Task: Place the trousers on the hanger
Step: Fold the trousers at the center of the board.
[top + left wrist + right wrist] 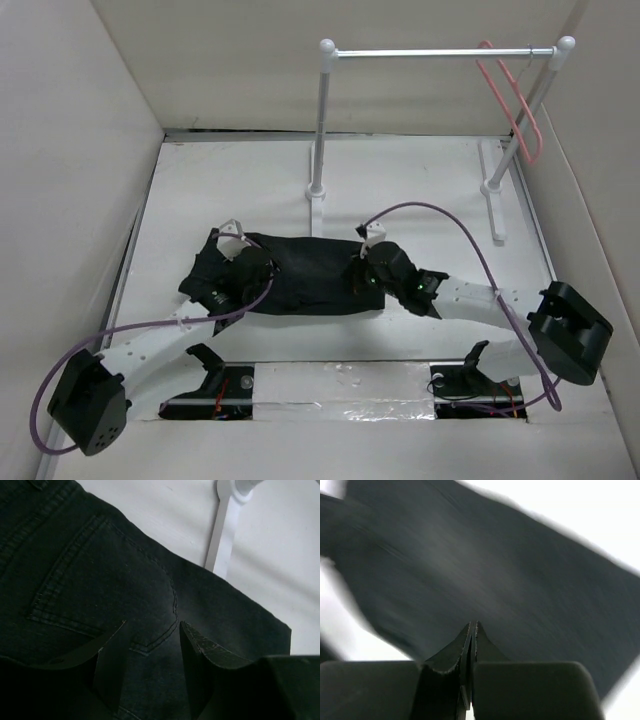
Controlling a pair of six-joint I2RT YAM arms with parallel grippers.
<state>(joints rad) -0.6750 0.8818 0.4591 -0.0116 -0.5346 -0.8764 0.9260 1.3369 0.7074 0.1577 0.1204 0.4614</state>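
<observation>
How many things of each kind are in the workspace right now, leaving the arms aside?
Trousers: 1, black, lying flat
Hanger: 1, pink, hooked on the rail
Rail: 1, white, on two posts
Total: 3

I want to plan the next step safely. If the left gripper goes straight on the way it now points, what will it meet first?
The trousers. The left gripper, jaws apart, points at the dark cloth near a pocket seam, with nothing else in front. How close it is is unclear.
</observation>
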